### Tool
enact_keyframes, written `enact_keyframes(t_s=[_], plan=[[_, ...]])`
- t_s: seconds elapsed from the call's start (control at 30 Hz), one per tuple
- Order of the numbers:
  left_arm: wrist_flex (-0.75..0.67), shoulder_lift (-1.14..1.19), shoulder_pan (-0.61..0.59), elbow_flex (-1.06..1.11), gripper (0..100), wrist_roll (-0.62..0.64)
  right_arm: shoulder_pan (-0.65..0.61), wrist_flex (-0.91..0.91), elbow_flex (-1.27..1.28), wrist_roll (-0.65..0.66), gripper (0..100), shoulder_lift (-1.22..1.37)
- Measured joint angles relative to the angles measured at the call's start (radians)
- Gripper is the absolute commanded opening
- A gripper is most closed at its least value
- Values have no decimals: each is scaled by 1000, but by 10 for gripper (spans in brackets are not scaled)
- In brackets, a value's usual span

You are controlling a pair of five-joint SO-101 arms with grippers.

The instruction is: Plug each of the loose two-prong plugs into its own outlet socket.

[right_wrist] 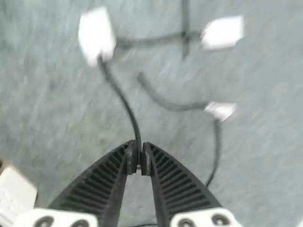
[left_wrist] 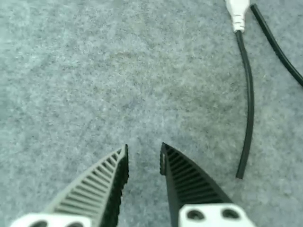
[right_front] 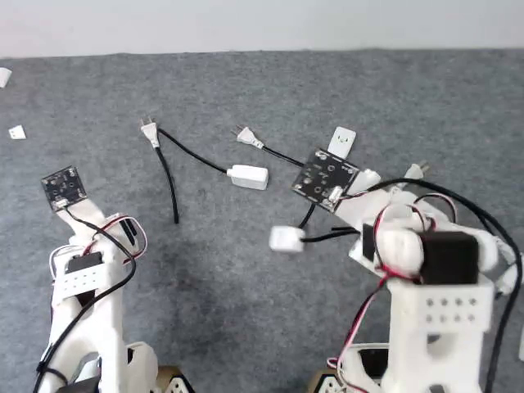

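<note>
Over on the right side of the grey worktop, the right tool is clamped tight on a black cord, pinching it right at the fingertips. That cord runs out to a white socket block, which sits just off the middle of the worktop toward 5 o'clock. The right arm comes in from around 4 o'clock.

A second socket block lies pretty much dead centre, well apart from the first one. It has its own black lead running off toward 10 o'clock.

Plugs, as far as I can make out:
- one two-prong plug out at 10 o'clock, with a short cord trailing back toward 8 o'clock to a loose end
- a second plug up at 12 o'clock, its cord heading toward 3 o'clock and going under the right arm's wrist
- a third plug at 3 o'clock, just beside the right arm

None of them is sitting in a socket.

The left tool has its fingers parted with nothing between them, over bare carpet. The left arm is down at 8 o'clock, near that first plug's cord but not touching it.

A small white square piece is at 2 o'clock, just beside the right wrist.
</note>
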Motion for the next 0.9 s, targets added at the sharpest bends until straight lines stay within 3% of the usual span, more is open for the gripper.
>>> enact_keyframes(t_s=[0.17,0.6,0.73,0.9], plan=[[0,0,0,0,101,0,-37,0,-121,-48,8,9],[0,0,0,0,100,0,-350,-40,-133,-301,9,397],[0,0,0,0,100,0,-353,-64,-133,-315,31,434],[0,0,0,0,100,0,-230,0,-123,-279,82,433]])
